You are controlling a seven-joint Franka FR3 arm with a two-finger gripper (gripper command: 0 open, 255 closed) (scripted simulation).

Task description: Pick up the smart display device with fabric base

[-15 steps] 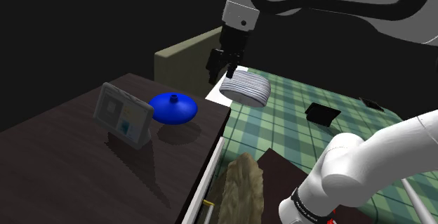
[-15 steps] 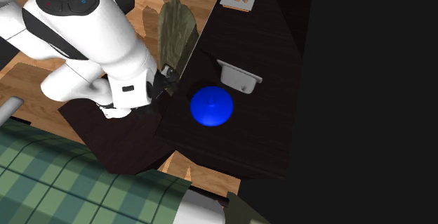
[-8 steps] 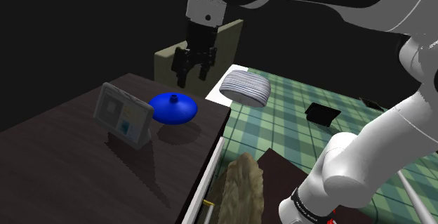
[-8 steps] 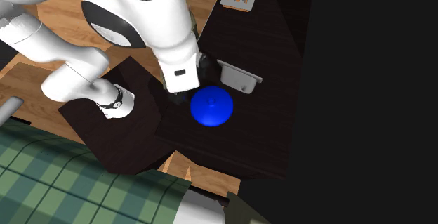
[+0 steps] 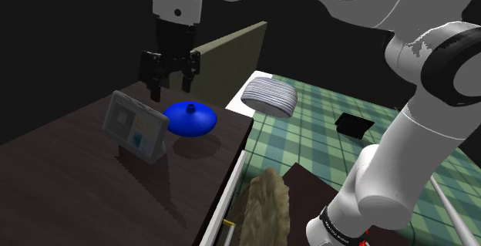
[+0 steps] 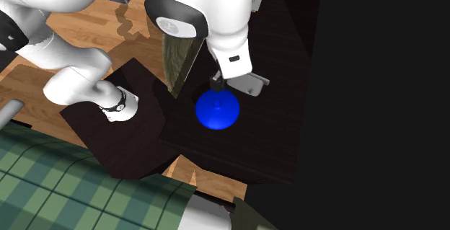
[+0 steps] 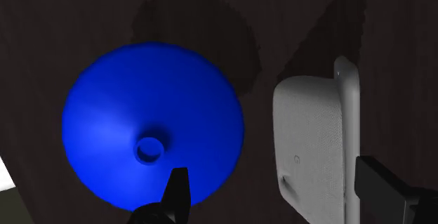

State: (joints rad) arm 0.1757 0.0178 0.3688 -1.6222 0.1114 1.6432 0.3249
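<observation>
My claw (image 5: 170, 92) hangs in the upper left of the shoulder view, above the dark table (image 5: 62, 179), with its two black fingers spread apart and nothing clasped between them. Below it stands the smart display (image 5: 136, 126), left of centre in that view, propped up on its base with the screen facing the camera. Just to its right sits a blue dome with a small knob on top (image 5: 190, 119), close beside the display.

In the second exterior view my claw (image 6: 215, 84) is at the middle of the frame, over the gap between the blue dome (image 6: 217, 109) and the display (image 6: 249, 82) — the display lies just right of it.

Through the wrist view I look down on the display's grey back (image 7: 316, 152), which falls between my fingers untouched, the blue dome (image 7: 151, 121) beside it.
</observation>
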